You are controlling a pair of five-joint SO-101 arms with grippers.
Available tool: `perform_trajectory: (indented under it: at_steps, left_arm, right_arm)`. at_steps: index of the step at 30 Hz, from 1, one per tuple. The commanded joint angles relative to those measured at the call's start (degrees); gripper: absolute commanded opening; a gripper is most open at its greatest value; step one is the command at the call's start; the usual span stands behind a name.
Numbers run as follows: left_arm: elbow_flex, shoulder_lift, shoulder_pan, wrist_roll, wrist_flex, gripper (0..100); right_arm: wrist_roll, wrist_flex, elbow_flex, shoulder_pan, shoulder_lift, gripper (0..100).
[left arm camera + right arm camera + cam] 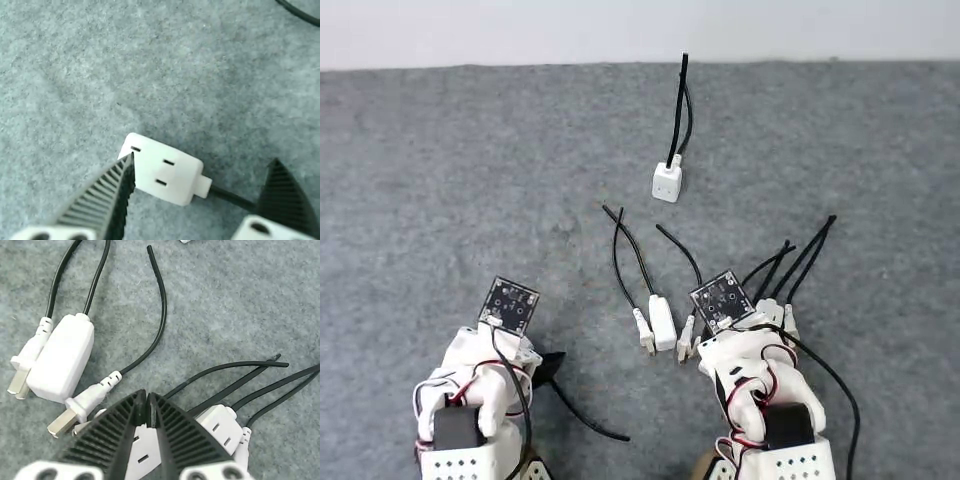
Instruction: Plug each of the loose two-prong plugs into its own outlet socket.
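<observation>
A loose plug (87,401) lies on its side just beside the tips of the right fingers (175,432). A second plug (27,362) lies farther out, and a long socket block (60,357) sits between the two, touching the second. The right fingers are clenched together with nothing between them, above a white socket (220,422) with black leads. The left fingers (107,200) are released, spread around an outlet socket (162,172), one tip at its corner. Well beyond both pairs, a cube outlet (666,182) carries a plug on the grey tabletop (470,180).
</observation>
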Motion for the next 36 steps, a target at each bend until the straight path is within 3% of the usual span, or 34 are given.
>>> perform_trajectory:
  at_steps: [1,13,24,32,36]
  left_arm:
    - [-0.4,-0.8,3.8,-0.3,0.4,38]
    - [-0.4,-0.8,16.7,-0.2,0.4,38]
    - [-0.4,-0.8,18.0,-0.2,0.4,38]
    - [-0.4,-0.8,26.8,-0.4,0.4,38]
    - [-0.4,-0.8,25.4,-0.4,0.3,38]
  right_arm:
    - [0.5,-0.7,1.0,0.5,-0.7,1.1]
    - [0.5,-0.7,1.0,0.5,-0.7,1.0]
    - [0.5,-0.7,1.0,0.4,-0.7,1.2]
    - [0.5,-0.7,1.0,0.5,-0.7,0.9]
    - [0.5,-0.7,1.0,0.5,-0.7,0.9]
